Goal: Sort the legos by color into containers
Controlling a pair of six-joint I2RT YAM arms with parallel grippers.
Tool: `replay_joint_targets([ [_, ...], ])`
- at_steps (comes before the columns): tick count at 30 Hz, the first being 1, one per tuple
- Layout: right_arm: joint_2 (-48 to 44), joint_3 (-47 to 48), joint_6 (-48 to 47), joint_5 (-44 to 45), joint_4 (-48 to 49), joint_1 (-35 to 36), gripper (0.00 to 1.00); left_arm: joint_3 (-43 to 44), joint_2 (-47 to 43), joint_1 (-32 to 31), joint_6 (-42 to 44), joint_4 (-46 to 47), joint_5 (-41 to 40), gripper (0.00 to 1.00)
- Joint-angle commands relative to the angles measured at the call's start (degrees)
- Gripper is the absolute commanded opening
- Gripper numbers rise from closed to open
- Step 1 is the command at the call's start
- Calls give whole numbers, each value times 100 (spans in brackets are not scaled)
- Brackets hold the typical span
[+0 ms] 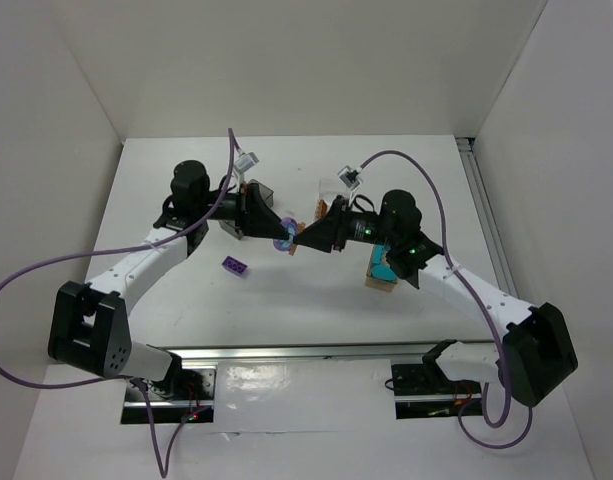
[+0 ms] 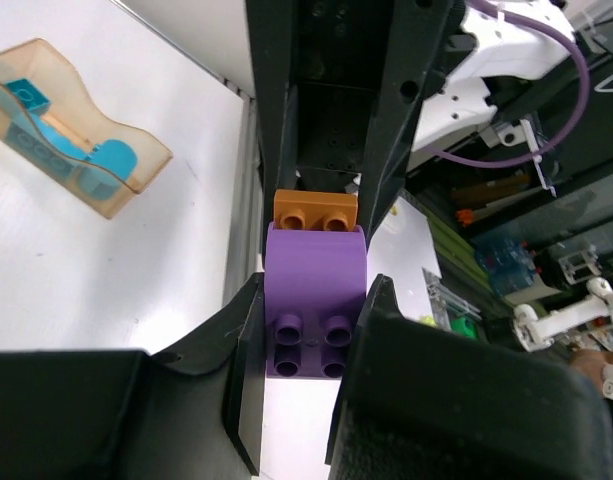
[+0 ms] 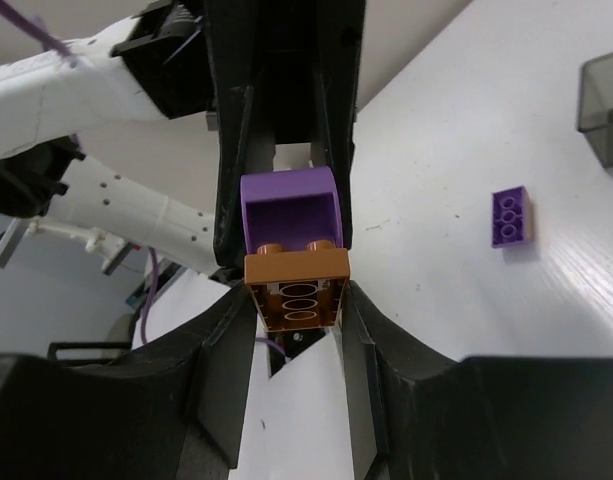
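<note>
Stacked legos (image 1: 284, 243) between left tool (image 2: 312, 340), right tool (image 3: 296, 300); loose lego (image 1: 235, 265) left.

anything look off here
Yes: a purple brick and an orange brick are stuck together, the left gripper shut on the purple one, the right gripper on the orange. Two colours joined cannot be sorted so.

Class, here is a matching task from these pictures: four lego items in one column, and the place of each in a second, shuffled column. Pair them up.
Things
1. arched purple brick
2. orange brick
3. flat purple brick
4. teal bricks

Places
A. lying loose on the table
B. inside a container
C. gripped by the left pincer
D. gripped by the right pincer

Pairs: 1-C, 2-D, 3-A, 4-B
</note>
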Motion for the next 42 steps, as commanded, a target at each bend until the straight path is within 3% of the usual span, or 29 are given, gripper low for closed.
replay_joint_targets([
  [1, -376, -79, -460, 733, -829, -94, 11, 234, -112, 174, 584, -624, -69, 0],
  [6, -789, -150, -803, 1866, -1797, -375, 10, 489, -60, 754, 1147, -1811, -403, 0],
  [9, -546, 120, -909, 2770, -2421, -428, 10, 647, 10, 1044, 1402, -2514, -789, 0],
  [12, -115, 534, -909, 3800, -3221, -428, 10, 1207, 177, 1098, 2017, -4064, -2245, 0],
  [13, 261, 823, -909, 4412, -3388, -428, 10, 1298, 178, 1098, 2018, -4307, -3180, 0],
  [17, 1256, 1387, -1040, 4963, -3478, -428, 11, 1509, 292, 1098, 2019, -4968, -4775, 0],
  [23, 2715, 2476, -1295, 5402, -3416, -428, 15, 1799, 608, 1045, 1948, -5425, -5984, 0],
  [26, 3313, 2960, -1296, 5490, -3547, -481, 30, 1879, 828, 1045, 2010, -5487, -5923, 0],
  [28, 3551, 3154, -1296, 5551, -3627, -481, 57, 2045, 968, 1045, 2010, -5487, -5870, 0],
  [31, 3754, 3391, -1243, 5621, -3687, -534, 78, 2194, 1249, 1045, 2010, -5487, -6063, 0],
  [37, 3219, 3208, -1190, 6105, -3767, -534, 83, 2572, 1812, 992, 1896, -5487, -6248, 0],
  [42, 1956, 2235, -1252, 6264, -3644, -481, 83, 3230, 2469, 791, 1956, -5609, -6529, 0],
])
